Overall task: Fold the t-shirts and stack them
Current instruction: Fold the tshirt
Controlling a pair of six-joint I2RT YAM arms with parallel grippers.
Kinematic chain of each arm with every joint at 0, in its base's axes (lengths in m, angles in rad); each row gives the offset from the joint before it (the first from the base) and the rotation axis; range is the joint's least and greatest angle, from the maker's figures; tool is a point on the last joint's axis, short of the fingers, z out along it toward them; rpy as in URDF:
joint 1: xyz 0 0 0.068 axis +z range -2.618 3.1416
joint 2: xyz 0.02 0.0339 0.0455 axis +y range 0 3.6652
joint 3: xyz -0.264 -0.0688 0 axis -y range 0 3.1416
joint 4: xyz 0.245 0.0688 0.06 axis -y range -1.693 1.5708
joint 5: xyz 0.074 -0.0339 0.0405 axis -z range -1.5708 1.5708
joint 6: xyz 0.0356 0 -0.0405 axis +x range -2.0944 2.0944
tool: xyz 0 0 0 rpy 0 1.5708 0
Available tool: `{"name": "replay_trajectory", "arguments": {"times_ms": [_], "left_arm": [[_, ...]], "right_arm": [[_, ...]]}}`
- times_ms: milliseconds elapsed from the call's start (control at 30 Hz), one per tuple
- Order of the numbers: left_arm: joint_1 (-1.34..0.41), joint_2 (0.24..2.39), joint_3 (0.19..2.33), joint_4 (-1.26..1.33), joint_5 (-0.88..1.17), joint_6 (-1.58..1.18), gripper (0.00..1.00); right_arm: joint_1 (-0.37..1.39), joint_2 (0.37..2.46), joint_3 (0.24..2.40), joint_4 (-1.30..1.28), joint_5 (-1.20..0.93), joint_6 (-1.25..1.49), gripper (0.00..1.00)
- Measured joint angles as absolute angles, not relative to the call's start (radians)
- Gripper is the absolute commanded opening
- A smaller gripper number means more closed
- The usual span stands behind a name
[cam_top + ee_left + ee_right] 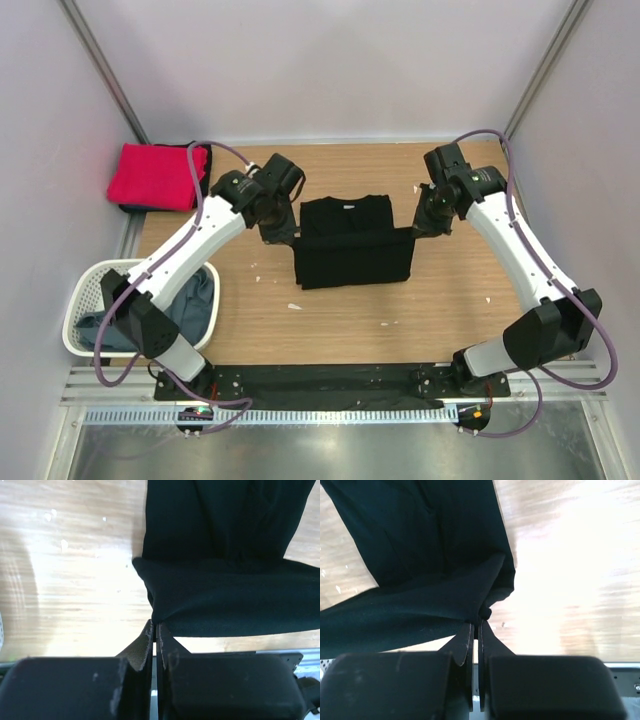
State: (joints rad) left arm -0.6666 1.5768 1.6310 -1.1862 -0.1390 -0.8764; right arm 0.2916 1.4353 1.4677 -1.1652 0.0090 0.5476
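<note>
Currently mid-fold on the black t-shirt (pixel 352 250) at tabletop (pixel 420 312) centre, left hand (pixel 279 232) and right hand (pixel 417 229) each clamped on one end of the doubled-over band, so the next move probably needs both carrying that edge across level and together before letting go.
</note>
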Motion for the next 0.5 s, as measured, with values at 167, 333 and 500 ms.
{"name": "replay_trajectory", "arguments": {"times_ms": [167, 333, 500], "left_arm": [[-0.635, 1.6, 1.638, -1.145, -0.142, -0.849, 0.0], [-0.595, 1.633, 1.655, -1.091, -0.138, -0.816, 0.0], [-0.575, 1.684, 1.703, -1.051, -0.138, -0.785, 0.0]], "right_arm": [[0.282, 1.471, 1.479, -1.115, 0.022, 0.548, 0.01], [0.267, 1.501, 1.485, -1.059, 0.025, 0.547, 0.01], [0.244, 1.541, 1.529, -1.021, 0.036, 0.54, 0.01]]}}
